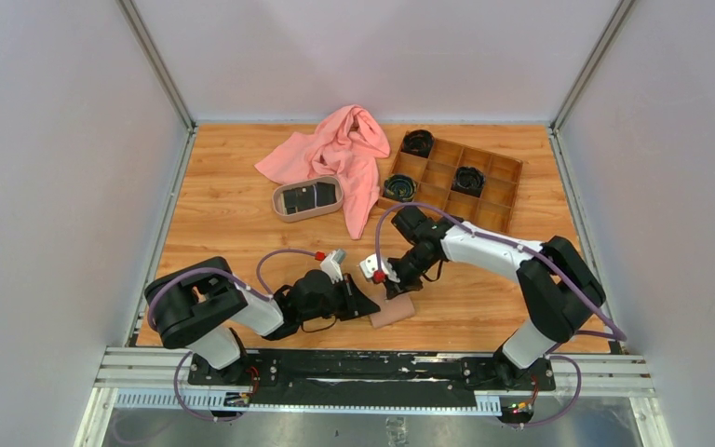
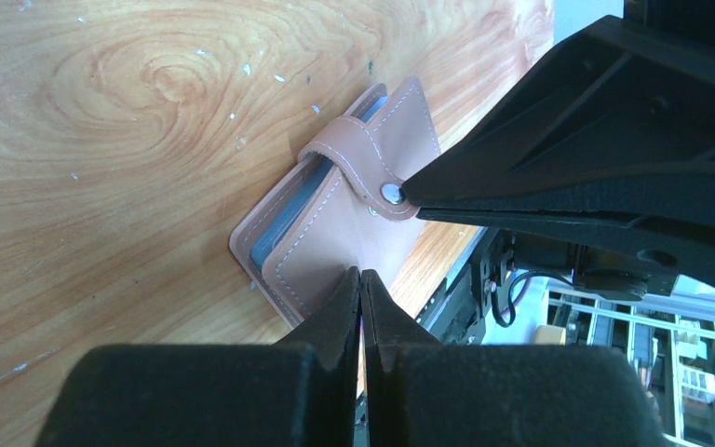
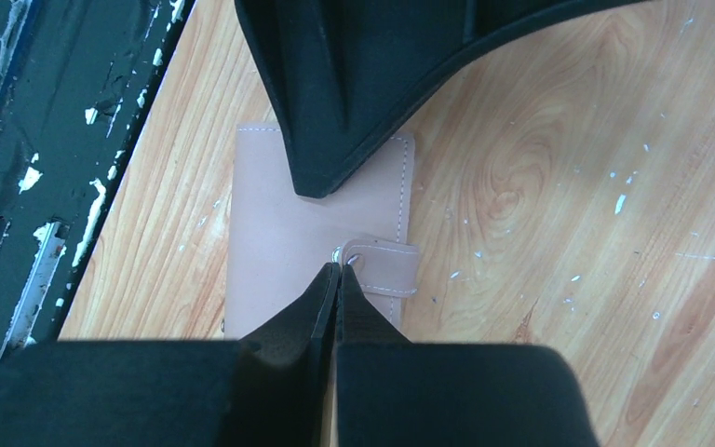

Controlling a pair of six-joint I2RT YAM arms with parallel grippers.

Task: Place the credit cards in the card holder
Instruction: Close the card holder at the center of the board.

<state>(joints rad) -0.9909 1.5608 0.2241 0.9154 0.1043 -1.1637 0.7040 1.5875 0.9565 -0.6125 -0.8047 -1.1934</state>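
Squarish tan-pink stitched leather card holder (image 2: 340,233) on grained wooden table (image 2: 102,186)

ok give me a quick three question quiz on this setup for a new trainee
1. True or false: the card holder is lying open with its pockets showing.
2. Where are the dark credit cards right now? A) in the oval tray B) in the wooden box C) under the pink cloth
3. In one word, how do the jaws of the left gripper and the right gripper stand?

Key
1. False: it is folded closed, with the strap lying unsnapped over it.
2. A
3. Shut, both of them, with their tips at the card holder.
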